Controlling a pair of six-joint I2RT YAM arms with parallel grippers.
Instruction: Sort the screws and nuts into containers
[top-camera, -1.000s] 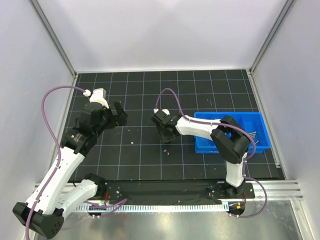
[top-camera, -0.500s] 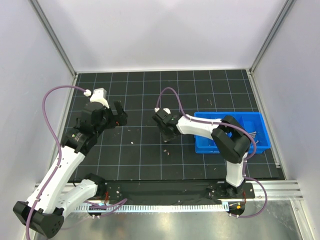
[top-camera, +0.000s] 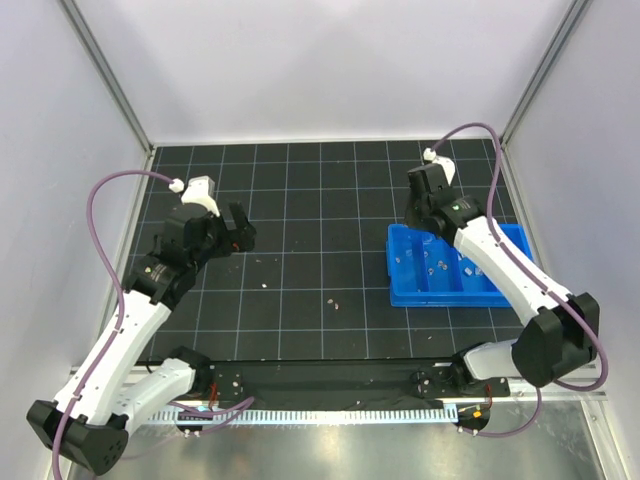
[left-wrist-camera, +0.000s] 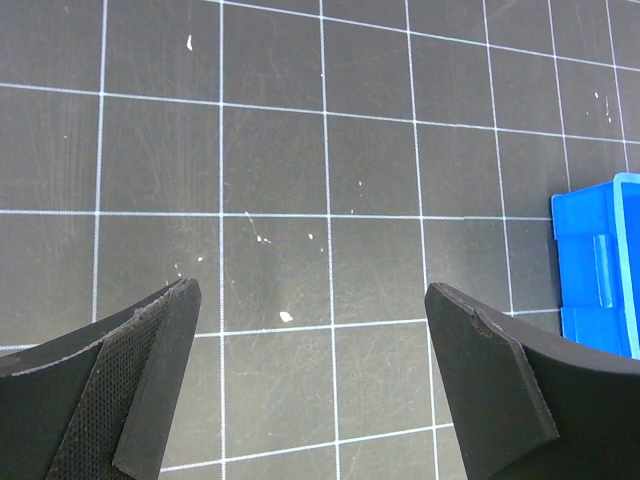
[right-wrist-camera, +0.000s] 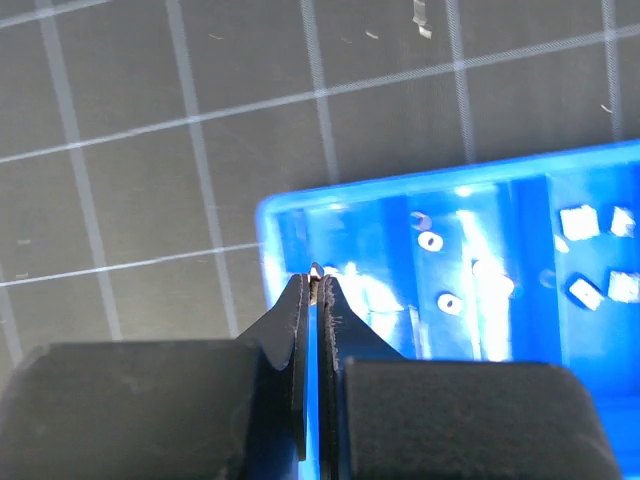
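At the far left a purple cable (top-camera: 96, 205) loops above the left arm (top-camera: 130, 320). The left gripper (top-camera: 238, 232) is over the left half of the black gridded worktop (top-camera: 300, 180), its jaws spread wide with only bare mat between them in the wrist view. A few loose bits (top-camera: 265, 262) of pale metal lie scattered on the grid squares around the middle, two of them close together, all too small to tell screws from nuts. One of them (left-wrist-camera: 286, 317) lies just ahead of the open fingers. To the right sits the blue tray (top-camera: 440, 298) that serves as the containers, lying flat with its long compartments side by side. The right arm (top-camera: 500, 265) stretches across its right part from above and hides what lies there. In the right wrist view, small ring-like nuts (right-wrist-camera: 430, 240) lie in the second compartment from the tray's corner. Squarish pale ones (right-wrist-camera: 578, 222) lie in the next compartment, beyond a blue divider. The right gripper (top-camera: 418, 217) hangs over the corner compartment, just inside the tray's wall. Its jaws are pressed together on a tiny pale bit (right-wrist-camera: 316, 270) at the very tips, too small to say whether it is a screw or a nut.
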